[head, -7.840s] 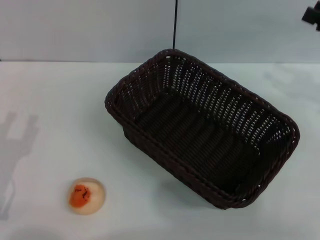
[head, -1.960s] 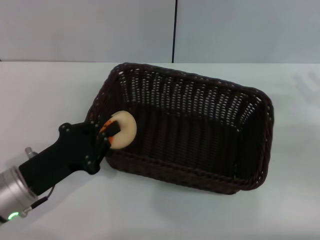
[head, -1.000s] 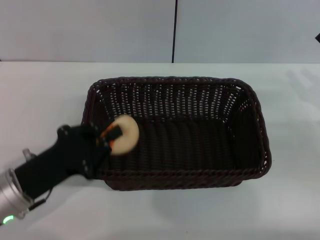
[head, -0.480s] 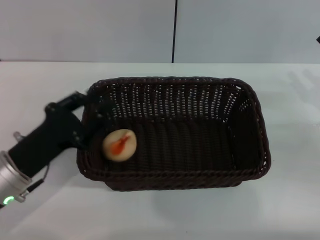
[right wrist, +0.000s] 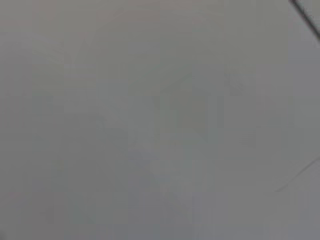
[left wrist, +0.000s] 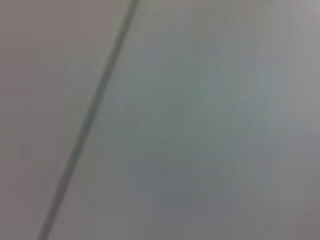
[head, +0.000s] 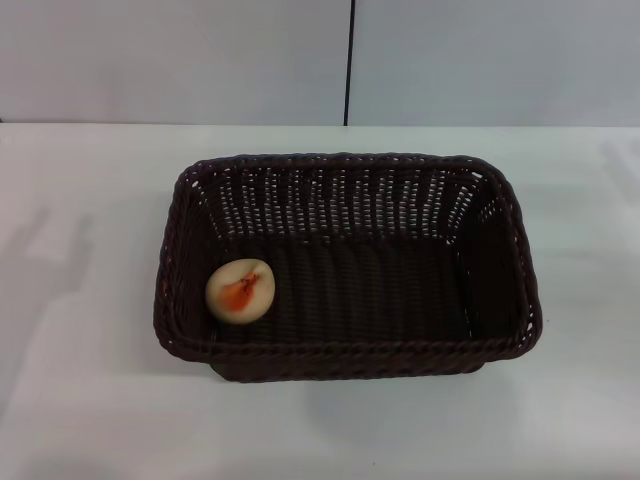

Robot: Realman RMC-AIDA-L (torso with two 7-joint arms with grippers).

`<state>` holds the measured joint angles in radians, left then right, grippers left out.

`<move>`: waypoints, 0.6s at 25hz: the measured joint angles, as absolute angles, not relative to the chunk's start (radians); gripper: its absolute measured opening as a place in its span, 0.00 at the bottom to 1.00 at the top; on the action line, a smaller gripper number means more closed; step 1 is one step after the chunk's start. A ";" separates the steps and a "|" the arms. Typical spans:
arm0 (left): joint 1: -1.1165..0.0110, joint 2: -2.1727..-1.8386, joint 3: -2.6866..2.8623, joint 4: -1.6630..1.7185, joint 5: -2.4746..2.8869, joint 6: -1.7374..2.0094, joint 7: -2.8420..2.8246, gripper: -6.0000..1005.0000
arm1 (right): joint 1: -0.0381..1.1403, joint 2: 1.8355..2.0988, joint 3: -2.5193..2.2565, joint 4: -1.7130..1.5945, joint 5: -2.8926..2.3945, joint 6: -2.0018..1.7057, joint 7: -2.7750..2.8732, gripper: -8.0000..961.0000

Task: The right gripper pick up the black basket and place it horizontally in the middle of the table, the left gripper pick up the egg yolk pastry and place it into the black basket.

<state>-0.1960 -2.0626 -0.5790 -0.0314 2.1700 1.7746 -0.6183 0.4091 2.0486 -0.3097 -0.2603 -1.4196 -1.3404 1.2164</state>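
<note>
Woven dark wicker makes up the black basket (head: 347, 265), which sits flat on the white desk (head: 80, 400) with its long side running left to right, roughly in the middle of the surface. That lie matches what the task asks for, so the basket step looks done. The egg yolk pastry (head: 240, 291) rests on the basket floor in the near-left corner, close against the left wall, its orange-red patch facing up. A drop there makes sense, since that corner is the nearest part of the basket to the left arm's side. With the pastry inside and nothing touching it, the whole task appears finished.

Neither tool shows in the head view, and the two wrist views give only a plain grey surface crossed by a dark line, likely the wall panels (head: 180, 60) behind the desk. So the left tool and the right tool are both out of sight, and the left one is partly open, but how far open the right one is cannot be told from here, and neither one holds anything
</note>
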 joint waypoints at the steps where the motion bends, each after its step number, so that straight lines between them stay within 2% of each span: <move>1: -0.186 -2.063 -0.600 -0.034 2.170 1.776 -0.619 0.56 | 0.409 2.049 -0.310 -0.260 -1.420 -1.340 1.216 0.62; 15: -0.149 -2.066 -0.676 -0.038 2.171 1.772 -0.645 0.57 | 0.399 2.049 -0.310 -0.268 -1.393 -1.339 1.216 0.62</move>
